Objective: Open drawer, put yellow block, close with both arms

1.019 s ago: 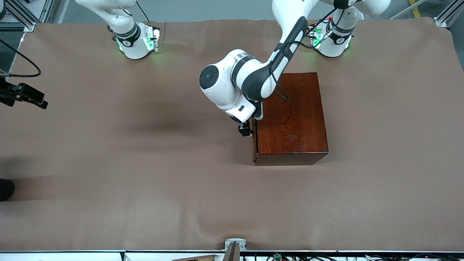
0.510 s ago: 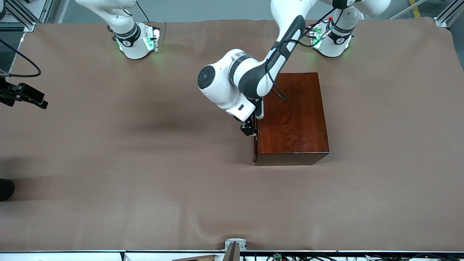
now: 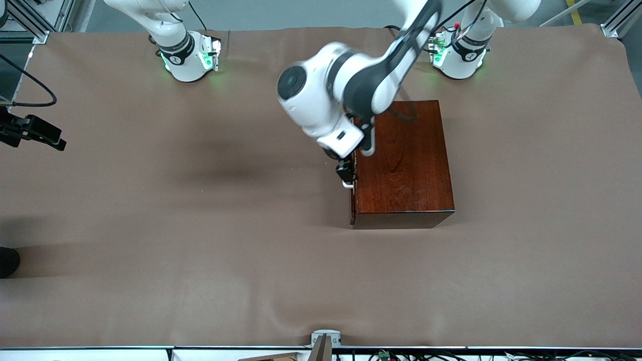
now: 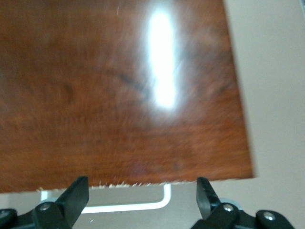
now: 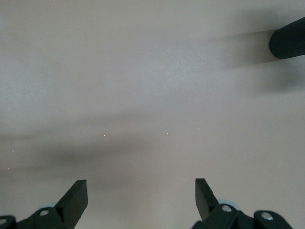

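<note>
The dark mahogany box [image 3: 404, 160] stands on the brown cloth near the left arm's base. Its drawer [image 3: 352, 200] faces the right arm's end of the table, front flush with the box. The white handle [image 3: 346, 185] [image 4: 143, 206] sticks out from that front. My left gripper [image 3: 346, 174] [image 4: 141, 200] hangs open just above the handle at the box's top edge, one finger [image 4: 76, 195] toward each end of the bar and not touching it. My right gripper [image 5: 141, 198] is open over bare cloth, holding nothing. The yellow block is out of view.
My open right gripper juts in over the edge at the right arm's end of the table, and a dark rounded object [image 3: 7, 260] lies nearer the front camera. A dark rounded shape [image 5: 288, 44] shows in the right wrist view.
The left arm's wrist has risen and swung toward the box. Its gripper has shifted closer to the drawer front, and the white handle now shows beneath it. The drawer has not moved.
</note>
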